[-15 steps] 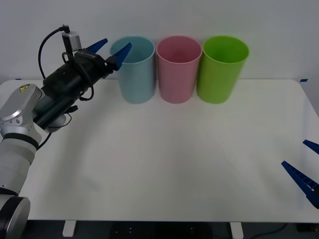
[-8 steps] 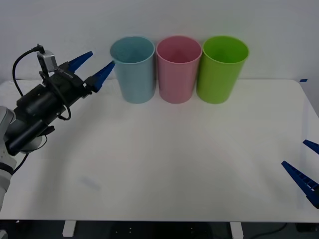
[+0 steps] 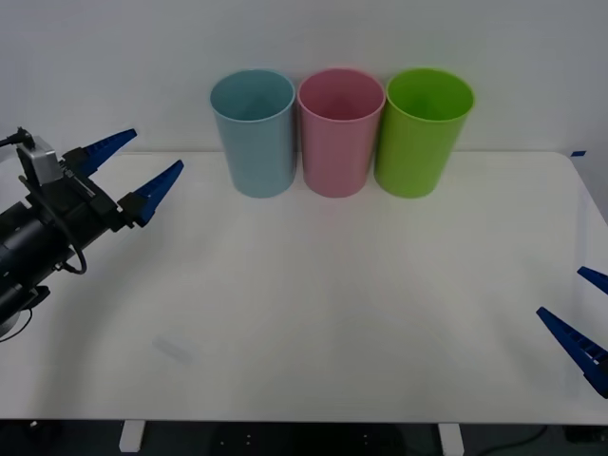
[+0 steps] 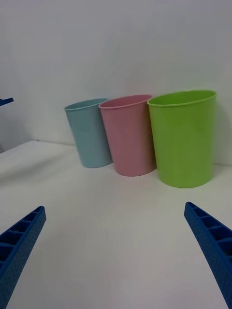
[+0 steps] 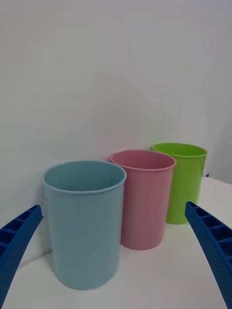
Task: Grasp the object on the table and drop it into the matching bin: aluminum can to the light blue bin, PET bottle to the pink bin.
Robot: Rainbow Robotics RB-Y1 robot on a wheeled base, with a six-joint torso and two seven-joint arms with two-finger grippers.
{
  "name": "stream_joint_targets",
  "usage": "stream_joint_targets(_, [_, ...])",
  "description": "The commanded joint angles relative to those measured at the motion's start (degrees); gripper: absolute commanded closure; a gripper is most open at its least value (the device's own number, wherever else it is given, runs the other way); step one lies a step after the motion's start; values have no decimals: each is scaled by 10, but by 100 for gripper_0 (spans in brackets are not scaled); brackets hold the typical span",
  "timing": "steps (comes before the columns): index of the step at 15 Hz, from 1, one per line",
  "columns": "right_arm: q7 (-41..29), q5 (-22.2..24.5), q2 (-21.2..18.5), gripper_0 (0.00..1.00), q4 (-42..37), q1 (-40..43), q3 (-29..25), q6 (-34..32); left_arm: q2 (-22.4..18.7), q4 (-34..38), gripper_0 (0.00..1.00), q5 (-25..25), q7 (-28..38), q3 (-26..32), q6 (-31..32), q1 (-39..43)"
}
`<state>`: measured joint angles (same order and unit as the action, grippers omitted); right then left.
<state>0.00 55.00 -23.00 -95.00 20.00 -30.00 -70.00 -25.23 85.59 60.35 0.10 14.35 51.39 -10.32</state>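
Light blue bin (image 3: 253, 131) stands upper centre, right of the left gripper (image 3: 134, 168).
Left gripper, at frame left, gapes wide and empty; right gripper (image 3: 581, 313), lower right, likewise.

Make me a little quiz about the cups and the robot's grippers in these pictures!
1. True or false: the pink bin stands between the light blue bin and the green bin.
2. Which gripper is nearer the light blue bin: A) left gripper B) right gripper
3. Fill in: the three bins stand upright on the white ____.

Key
1. True. They stand in one row at the far side.
2. A. It hovers open at the table's left side; the right gripper is open at the near right edge.
3. table
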Motion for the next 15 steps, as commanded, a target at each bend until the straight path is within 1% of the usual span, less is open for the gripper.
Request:
stream_joint_targets(1, [0,0,0,0,0,0,0,0,-1,43,0,0,5,22,10,45])
stream_joint_targets(5, [0,0,0,0,0,0,0,0,-10,92,0,-1,16,52,28,104])
stream_joint_targets(7, [0,0,0,0,0,0,0,0,-10,97,0,-1,19,77,61,123])
stream_joint_targets(8, [0,0,0,0,0,0,0,0,-10,98,0,-1,19,84,67,130])
stream_joint_targets(11, [0,0,0,0,0,0,0,0,-10,113,0,-19,19,96,71,161])
stream_joint_targets(15, [0,0,0,0,0,0,0,0,-10,144,0,-28,20,118,78,207])
